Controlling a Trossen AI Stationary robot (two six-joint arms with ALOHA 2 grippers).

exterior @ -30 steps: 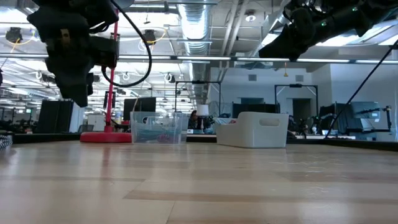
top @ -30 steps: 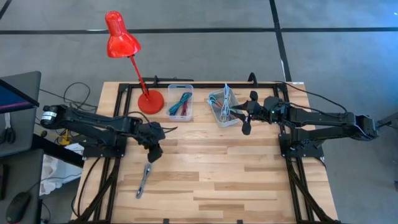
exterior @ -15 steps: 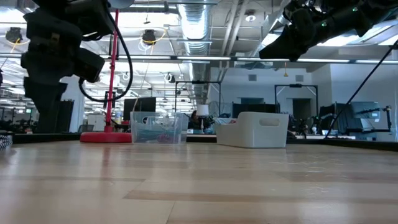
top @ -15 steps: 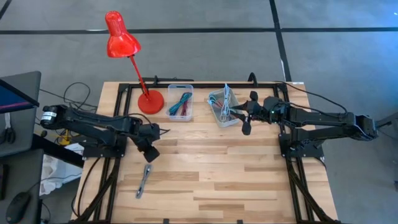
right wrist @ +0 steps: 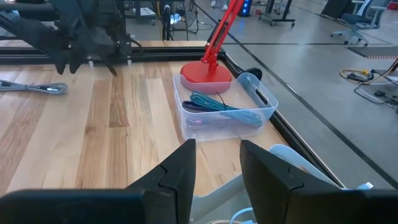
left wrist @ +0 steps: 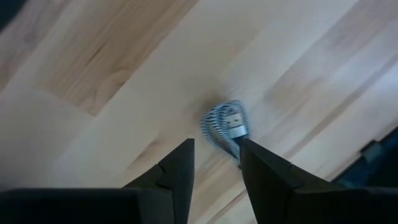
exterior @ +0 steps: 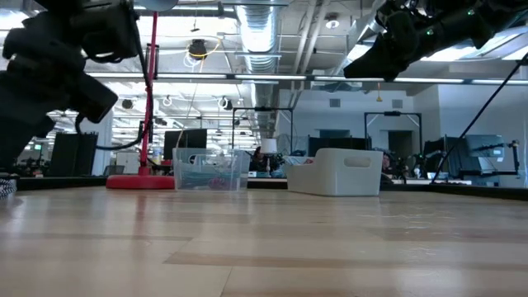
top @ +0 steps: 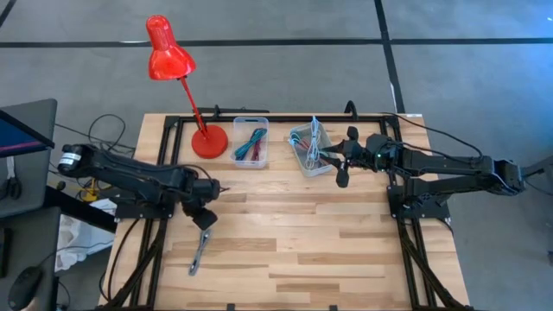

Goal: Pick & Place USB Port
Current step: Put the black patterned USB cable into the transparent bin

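Since the earlier frame, left claw (top: 205,219) has drawn back toward the near left and parted its fingers, leaving the USB cable (top: 200,250) lying free. Surface (top: 328,242): pale wooden planks with visible grain, framed by dark rails. Red desk lamp (top: 170,60): glossy conical shade on a slanted stem, round base at the far left. Clear plastic bin (top: 251,142): rectangular, holding coiled teal and red cables. White bin (top: 308,149): beside it on the right, with more cables. USB cable: a slim grey bundled length with a metal plug, on the near left planks, just below the left claw's released tips. Right claw (top: 344,157): its arm is stretched out level, hovering over the white bin's right edge, fingers (right wrist: 177,174) apart and empty.
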